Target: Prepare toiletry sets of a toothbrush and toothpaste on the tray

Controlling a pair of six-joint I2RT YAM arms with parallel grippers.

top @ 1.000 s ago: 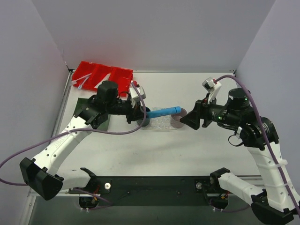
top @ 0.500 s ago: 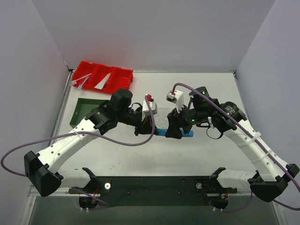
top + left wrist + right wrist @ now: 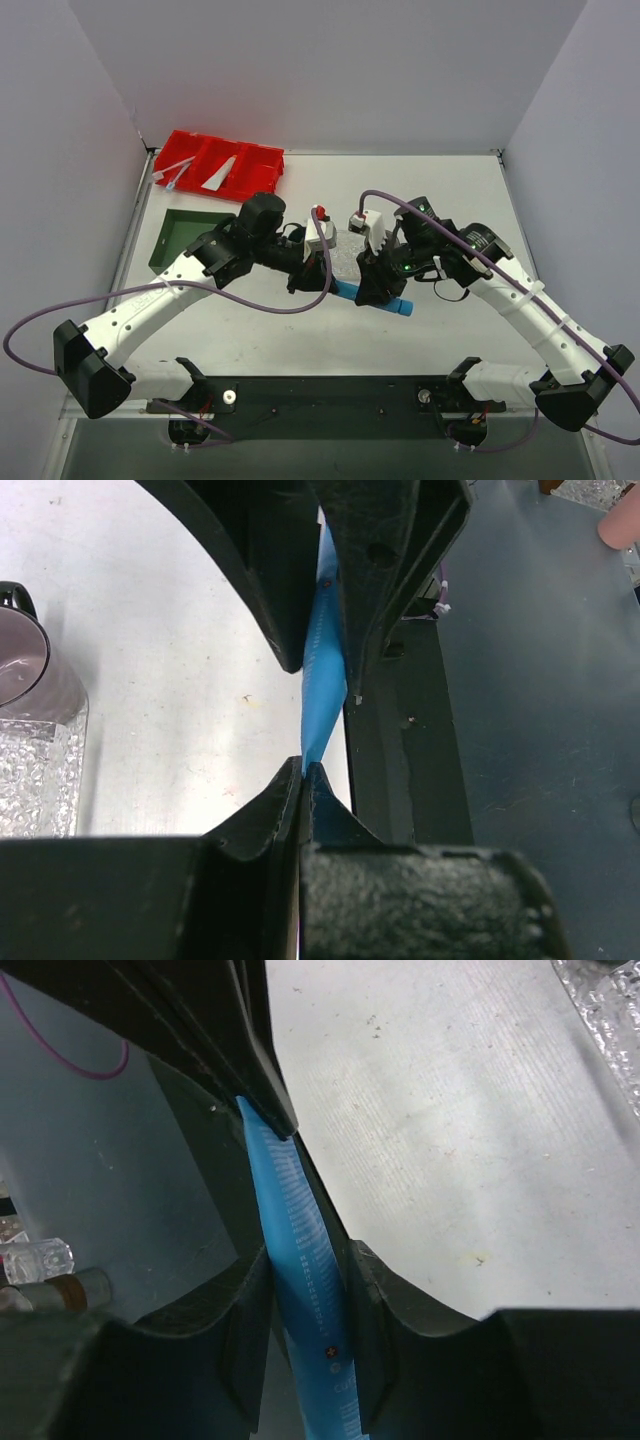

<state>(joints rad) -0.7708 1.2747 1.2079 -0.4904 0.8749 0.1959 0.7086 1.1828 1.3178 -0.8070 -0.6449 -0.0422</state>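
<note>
Top external, left gripper (image 3: 316,283) and right gripper (image 3: 375,292) clamping blue toothpaste (image 3: 347,291), tray (image 3: 345,256) behind, red bin (image 3: 263,165) beyond.

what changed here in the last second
Both arms swung toward the near edge. The left end effector carried the blue toothpaste away from over the tray, still gripping it; the right end effector came in and closed on it too. The red bin and green tray stayed put.

Blocked mid-table by left gripper (image 3: 328,284) and right gripper (image 3: 375,295) meeting at blue tube (image 3: 347,292), just beside clear tray (image 3: 345,250); open table (image 3: 480,180) far right.
</note>
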